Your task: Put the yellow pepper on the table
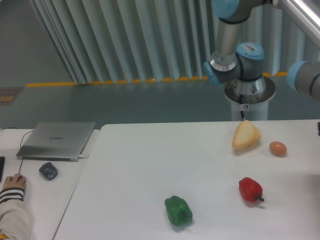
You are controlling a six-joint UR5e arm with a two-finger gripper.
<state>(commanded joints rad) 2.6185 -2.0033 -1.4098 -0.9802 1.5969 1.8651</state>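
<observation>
No yellow pepper shows in the camera view; it is out of view. The white table [150, 165] bears a red pepper [250, 189], a green pepper [178, 210], a pale tan wedge of bread [245, 135] and a small brown egg [278, 148]. My gripper has gone past the right edge of the frame and is out of view. Only the arm's upper joints [235, 55] show at the top right.
A grey laptop [56, 140] and a dark mouse [48, 170] sit on the adjoining desk at the left. A person's hand [12, 182] in a striped sleeve rests at the lower left. The robot's base [249, 92] stands behind the table's far edge.
</observation>
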